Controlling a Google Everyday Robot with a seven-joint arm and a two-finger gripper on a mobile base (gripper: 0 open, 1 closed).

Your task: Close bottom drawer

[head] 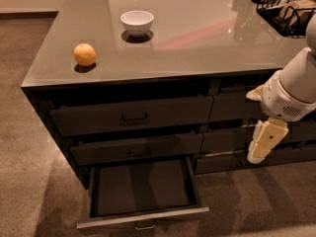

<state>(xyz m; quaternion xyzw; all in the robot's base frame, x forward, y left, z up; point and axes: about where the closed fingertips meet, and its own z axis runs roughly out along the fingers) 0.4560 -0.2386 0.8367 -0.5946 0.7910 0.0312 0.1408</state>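
The bottom drawer [143,186] of the dark cabinet is pulled out wide, showing a plain dark empty floor. Its slim front panel [143,217] carries a small bar handle [144,225] at the lower edge of the view. My gripper [264,141] hangs at the right, cream-coloured fingers pointing down in front of the right-hand column of drawers. It is to the right of the open drawer and above its front panel, touching nothing.
Two taller-fronted drawers [131,115] above the open one are shut. On the glossy countertop [207,33] sit an orange [85,54], a white bowl [137,21] and a black wire basket [286,9] at the far right. Brown floor surrounds the cabinet.
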